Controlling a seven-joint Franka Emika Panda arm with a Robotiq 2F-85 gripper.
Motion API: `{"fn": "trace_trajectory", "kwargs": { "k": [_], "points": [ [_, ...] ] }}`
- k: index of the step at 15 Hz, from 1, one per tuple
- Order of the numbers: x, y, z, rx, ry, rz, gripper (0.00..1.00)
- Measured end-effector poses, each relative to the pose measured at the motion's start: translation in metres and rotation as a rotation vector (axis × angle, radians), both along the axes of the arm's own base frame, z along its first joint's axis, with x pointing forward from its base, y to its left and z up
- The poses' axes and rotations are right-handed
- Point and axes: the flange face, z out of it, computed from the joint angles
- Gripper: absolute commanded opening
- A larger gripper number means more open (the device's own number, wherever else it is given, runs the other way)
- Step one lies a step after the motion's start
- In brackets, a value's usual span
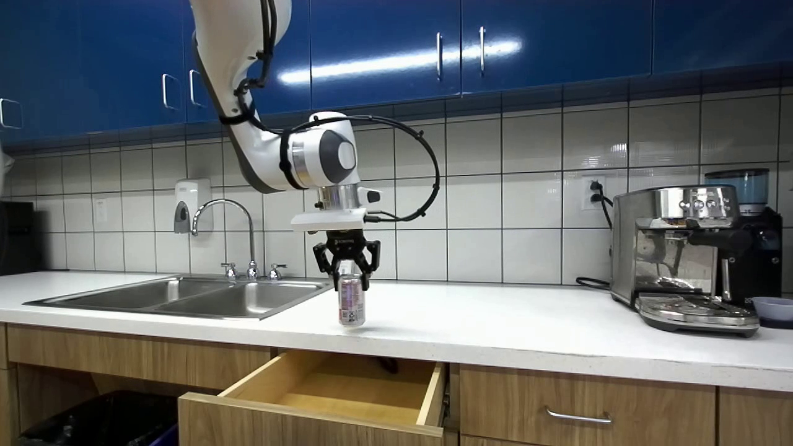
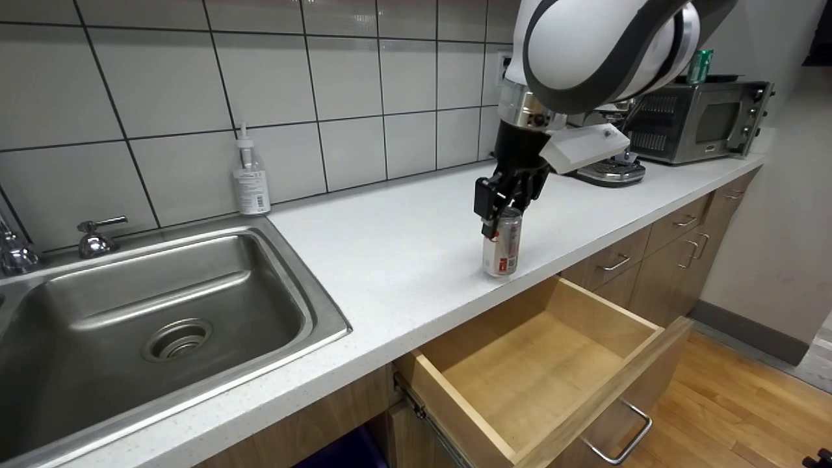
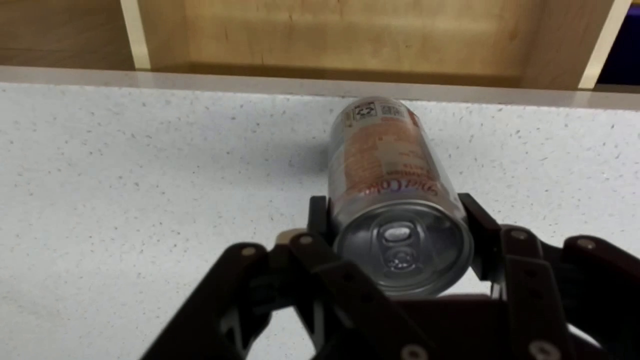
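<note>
Over the speckled white table [image 3: 150, 200], a black jointed end effector [image 1: 351, 285] clamps a shiny cylindrical metal can [image 3: 390, 165]; nearer juts an open pale-wood drawer [image 2: 533, 370], left a steel sink [image 2: 84, 364].

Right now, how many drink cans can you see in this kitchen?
2: a Diet Coke can gripped by the end effector, and a green can atop the steel countertop oven in an exterior view. More could be hidden from these views.
</note>
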Motion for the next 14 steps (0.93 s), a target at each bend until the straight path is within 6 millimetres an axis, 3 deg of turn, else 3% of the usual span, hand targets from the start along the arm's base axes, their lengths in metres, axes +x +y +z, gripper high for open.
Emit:
{"fn": "trace_trajectory", "kwargs": {
  "k": [6, 14],
  "points": [
    [-0.027, 0.016, -0.007, 0.007, 0.021, -0.013, 0.38],
    [-0.055, 0.026, -0.031, 0.012, 0.022, 0.001, 0.38]
  ]
}}
